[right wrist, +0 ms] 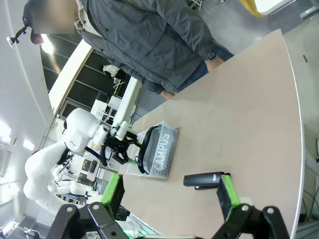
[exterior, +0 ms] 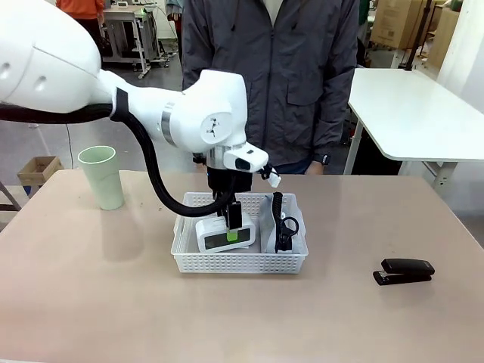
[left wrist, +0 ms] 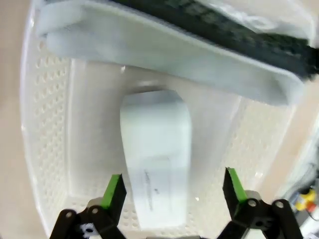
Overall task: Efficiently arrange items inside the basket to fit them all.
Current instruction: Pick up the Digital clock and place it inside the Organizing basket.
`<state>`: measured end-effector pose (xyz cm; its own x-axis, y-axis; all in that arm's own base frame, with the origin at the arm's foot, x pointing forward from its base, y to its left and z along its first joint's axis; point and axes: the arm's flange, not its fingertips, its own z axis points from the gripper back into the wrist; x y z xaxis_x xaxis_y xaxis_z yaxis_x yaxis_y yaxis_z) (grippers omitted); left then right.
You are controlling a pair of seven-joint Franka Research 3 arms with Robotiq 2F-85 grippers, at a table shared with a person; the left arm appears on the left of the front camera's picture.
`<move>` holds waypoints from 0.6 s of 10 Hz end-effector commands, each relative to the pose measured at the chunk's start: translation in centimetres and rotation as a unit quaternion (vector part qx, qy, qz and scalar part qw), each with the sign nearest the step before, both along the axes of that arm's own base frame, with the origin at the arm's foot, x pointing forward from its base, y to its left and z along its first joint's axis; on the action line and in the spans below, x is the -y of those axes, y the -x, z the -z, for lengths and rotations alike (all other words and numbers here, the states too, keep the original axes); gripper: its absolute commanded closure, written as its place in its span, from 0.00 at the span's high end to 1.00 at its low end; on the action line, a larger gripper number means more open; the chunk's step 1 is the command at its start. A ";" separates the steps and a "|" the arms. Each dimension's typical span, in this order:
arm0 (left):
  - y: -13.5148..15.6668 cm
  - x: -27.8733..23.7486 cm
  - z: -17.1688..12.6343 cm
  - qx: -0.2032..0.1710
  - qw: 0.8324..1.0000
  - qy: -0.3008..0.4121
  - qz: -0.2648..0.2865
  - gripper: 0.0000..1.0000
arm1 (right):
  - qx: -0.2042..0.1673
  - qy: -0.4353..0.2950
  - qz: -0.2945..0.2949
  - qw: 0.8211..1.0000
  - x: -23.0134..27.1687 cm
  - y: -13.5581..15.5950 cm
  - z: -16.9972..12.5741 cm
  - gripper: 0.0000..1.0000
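Left gripper jaws wide, straddling white rectangular box lying in shallow white lattice plastic basket, beside on-edge grey black-strapped pouch. Risk: lift-out clips pouch and topples it, so black stapler and pale green plastic cup, both out on table, lose room. Right gripper jaws wide, empty.

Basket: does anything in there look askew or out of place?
Nothing spilled or damaged. The grey pouch stands on edge, leaning along the basket's right end, not flat. The white box lies beside it under the open left gripper. Stapler and cup sit outside on the table.
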<state>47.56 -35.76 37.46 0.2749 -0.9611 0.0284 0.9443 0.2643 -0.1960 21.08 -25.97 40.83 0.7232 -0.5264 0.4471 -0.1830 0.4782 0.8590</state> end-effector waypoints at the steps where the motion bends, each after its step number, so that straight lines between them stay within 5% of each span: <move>1: 1.3 -5.1 -6.7 -0.036 0.996 0.080 -0.030 1.00 | 0.017 0.003 0.001 1.000 0.0 -0.2 -0.1 1.00; 3: 3.1 -14.6 -13.5 -0.031 0.973 0.195 -0.123 1.00 | 0.017 0.003 0.001 1.000 0.0 -0.2 -0.1 1.00; 4: 4.9 -20.3 -15.5 -0.056 0.949 0.257 -0.173 1.00 | 0.017 0.003 0.001 1.000 0.0 -0.2 -0.1 1.00; 6: 10.4 -32.0 -16.2 -0.021 0.869 0.372 -0.326 1.00 | 0.017 0.003 0.001 1.000 0.0 -0.2 -0.1 1.00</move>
